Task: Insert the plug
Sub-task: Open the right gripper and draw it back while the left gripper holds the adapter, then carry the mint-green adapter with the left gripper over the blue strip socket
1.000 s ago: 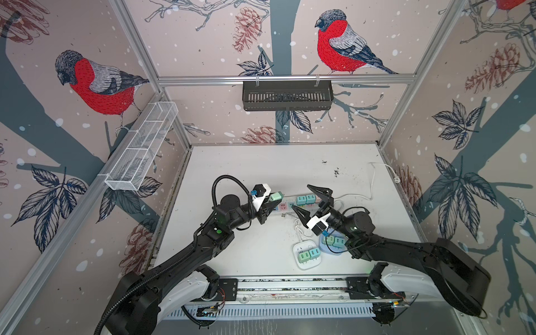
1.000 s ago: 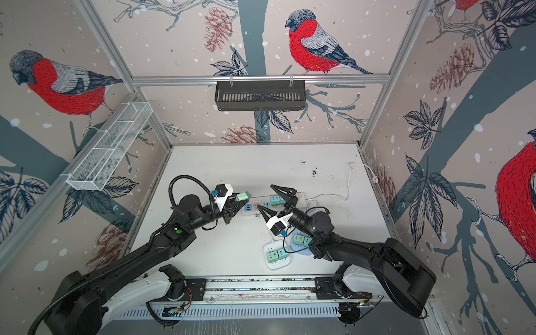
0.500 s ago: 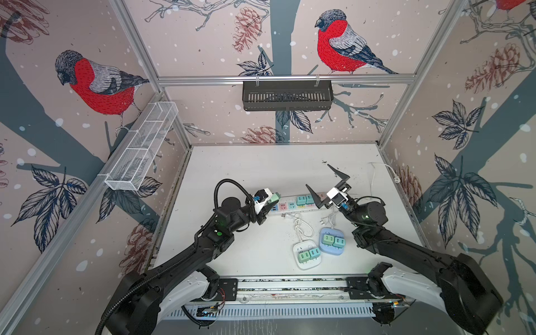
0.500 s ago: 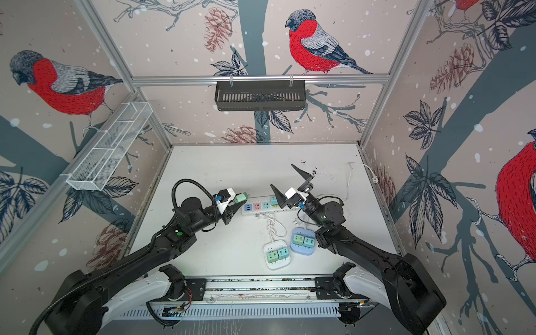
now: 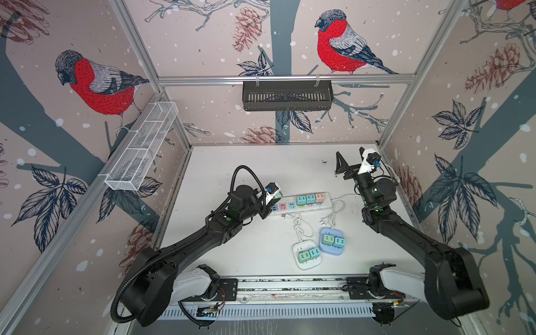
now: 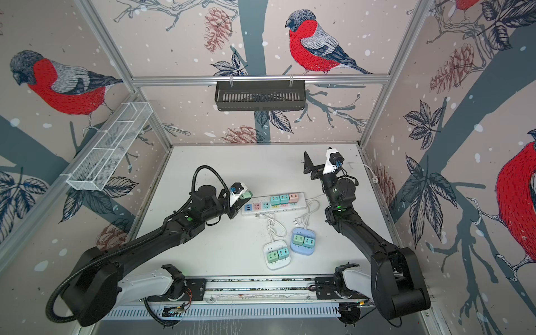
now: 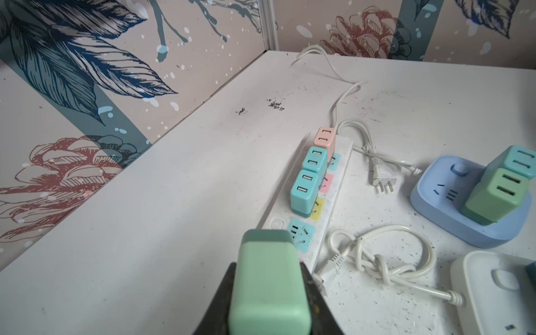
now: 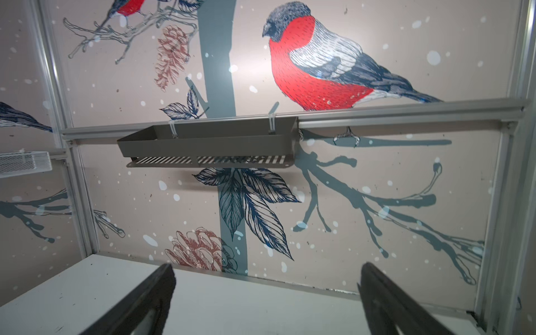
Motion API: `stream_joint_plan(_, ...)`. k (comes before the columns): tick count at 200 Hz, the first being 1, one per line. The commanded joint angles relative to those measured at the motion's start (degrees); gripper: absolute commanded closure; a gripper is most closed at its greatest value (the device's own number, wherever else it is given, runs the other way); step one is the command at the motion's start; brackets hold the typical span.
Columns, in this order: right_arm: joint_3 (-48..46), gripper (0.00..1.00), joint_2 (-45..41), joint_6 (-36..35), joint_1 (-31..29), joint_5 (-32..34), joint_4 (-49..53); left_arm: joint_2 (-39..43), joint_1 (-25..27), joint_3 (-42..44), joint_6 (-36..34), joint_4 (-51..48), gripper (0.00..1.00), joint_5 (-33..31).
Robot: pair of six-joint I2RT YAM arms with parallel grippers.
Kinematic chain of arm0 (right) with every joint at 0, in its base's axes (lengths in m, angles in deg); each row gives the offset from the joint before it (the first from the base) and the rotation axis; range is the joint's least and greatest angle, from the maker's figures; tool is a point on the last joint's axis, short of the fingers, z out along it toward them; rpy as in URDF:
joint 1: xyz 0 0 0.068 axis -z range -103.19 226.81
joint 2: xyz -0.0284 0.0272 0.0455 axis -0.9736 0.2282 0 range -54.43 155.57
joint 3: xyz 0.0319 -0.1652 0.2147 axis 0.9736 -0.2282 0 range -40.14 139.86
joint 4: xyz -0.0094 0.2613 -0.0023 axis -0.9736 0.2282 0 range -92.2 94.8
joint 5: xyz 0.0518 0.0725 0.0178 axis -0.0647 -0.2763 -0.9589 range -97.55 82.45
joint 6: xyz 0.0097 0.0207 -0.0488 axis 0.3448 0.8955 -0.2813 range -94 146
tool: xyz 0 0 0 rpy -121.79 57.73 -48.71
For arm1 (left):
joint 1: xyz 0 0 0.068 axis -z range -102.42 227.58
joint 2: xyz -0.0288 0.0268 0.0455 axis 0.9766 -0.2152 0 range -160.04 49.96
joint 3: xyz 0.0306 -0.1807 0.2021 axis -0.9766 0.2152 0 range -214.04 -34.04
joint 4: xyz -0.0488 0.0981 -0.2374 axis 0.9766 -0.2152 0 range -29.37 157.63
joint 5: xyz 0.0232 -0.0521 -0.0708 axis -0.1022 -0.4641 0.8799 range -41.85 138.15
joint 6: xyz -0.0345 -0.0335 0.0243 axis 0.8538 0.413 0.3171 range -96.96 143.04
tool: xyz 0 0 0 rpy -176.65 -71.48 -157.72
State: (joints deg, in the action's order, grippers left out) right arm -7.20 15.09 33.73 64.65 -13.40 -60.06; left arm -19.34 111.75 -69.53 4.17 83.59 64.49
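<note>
My left gripper [image 7: 268, 265] is shut on a mint-green plug [image 7: 268, 284], a rounded charger cube. In both top views the plug [image 5: 278, 195] [image 6: 246, 195] hovers at the left end of the white power strip [image 5: 316, 206] [image 6: 301, 204]. In the left wrist view the strip [image 7: 338, 185] lies just beyond the plug. A free blue socket [image 7: 301, 235] is nearest, and two teal chargers [image 7: 304, 190] and a pink one [image 7: 324, 139] are plugged in further along. My right gripper [image 5: 351, 159] [image 8: 266, 269] stands open and empty, raised near the back right corner.
A blue socket hub [image 5: 330, 251] and a white one [image 5: 310, 265], each with two chargers, lie in front of the strip. Coiled white cords [image 5: 301, 226] lie between them and the strip. A black basket [image 5: 287, 95] hangs on the back wall and a wire tray [image 5: 142, 150] on the left wall.
My right arm has swung away from the strip's middle to the back right and lifted, still open. My left gripper has kept the green plug by the strip's left end.
</note>
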Motion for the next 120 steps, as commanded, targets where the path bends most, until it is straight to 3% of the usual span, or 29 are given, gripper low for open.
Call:
stream_joint_plan(1,0.31,0.0,-0.27,4.68,1.13,-1.91,0.84,-1.36,0.02,-1.29,-1.41,-3.12,1.0,-1.22)
stream_joint_plan(28,-2.48,0.0,-2.91,4.15,1.22,-2.03,-1.86,-3.01,0.34,-2.48,-1.88,-4.4,1.0,-1.83)
stream_joint_plan(55,-4.6,0.0,-4.78,5.31,1.36,-2.14,-4.62,-5.74,2.83,-5.21,-2.96,-7.89,1.0,-7.31)
stream_joint_plan(120,-0.32,0.0,-1.59,6.03,1.37,-7.72,-1.02,-13.43,6.08,-14.99,-4.86,-19.29,1.0,-9.13)
